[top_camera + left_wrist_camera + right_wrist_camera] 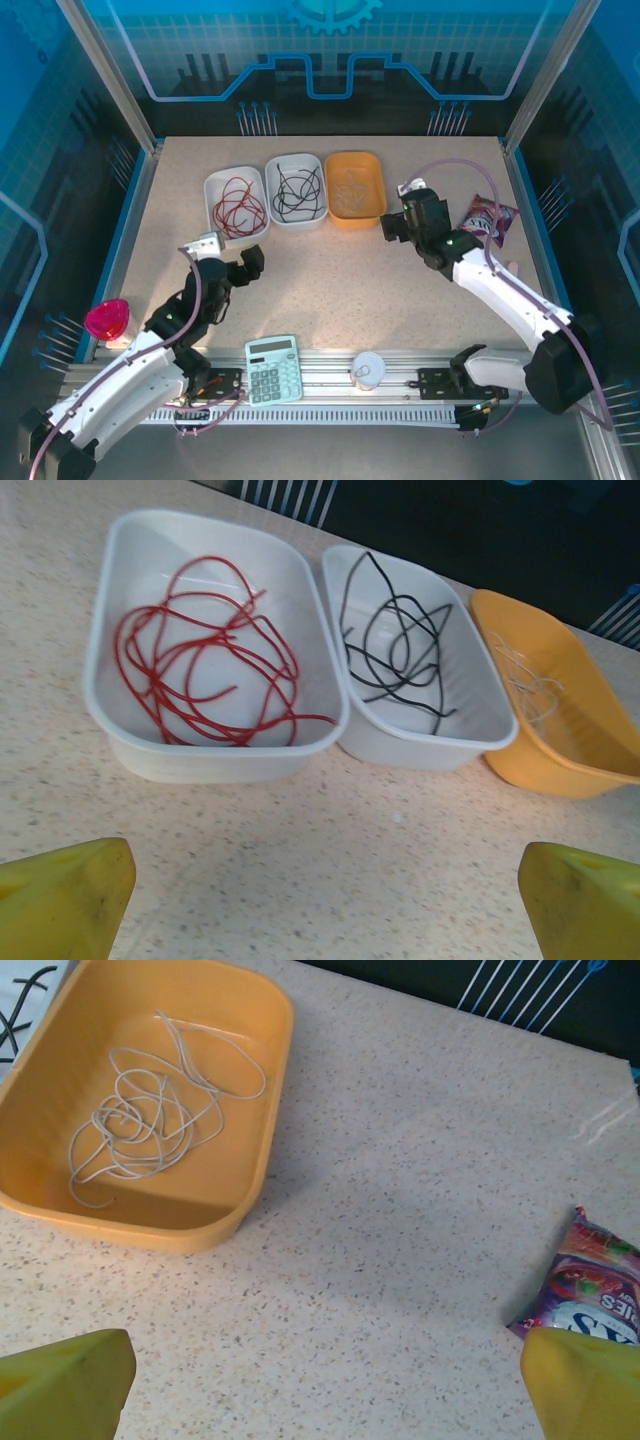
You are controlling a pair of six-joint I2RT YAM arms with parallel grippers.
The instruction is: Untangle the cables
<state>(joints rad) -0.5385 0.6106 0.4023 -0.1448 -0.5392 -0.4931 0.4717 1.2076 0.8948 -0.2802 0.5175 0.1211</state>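
- The left gripper (320,910) is seen spread wide in the left wrist view. Its yellow fingertips (60,895) are set at the two lower corners of the frame, only bare table (330,850) is seen between them, and nothing is held.
- The right gripper (320,1390) is likewise shown wide open in the right wrist view, its yellow tips parted to the lower corners, and nothing is gripped.
- A red cable (205,655) is coiled in loose loops inside a white tray (215,762) at the upper left of the left wrist view.
- A black cable (395,645) is laid in a second white tray (420,750), just to the right of the first.
- A whitish cable (150,1110) is bundled in an orange tray (150,1225) at the upper left of the right wrist view.
- In the top view, the three trays are lined up in a row at the upper middle of the frame, with one colour of cable in each.
- In that view, the left gripper is placed just below the red cable's tray, and the right gripper just right of the orange tray.
- A snack packet (590,1295) is seen at the right edge of the right wrist view, well apart from the orange tray.
- A calculator (273,369) is seen at the lower middle of the top view and a pink cup (107,320) at the lower left.
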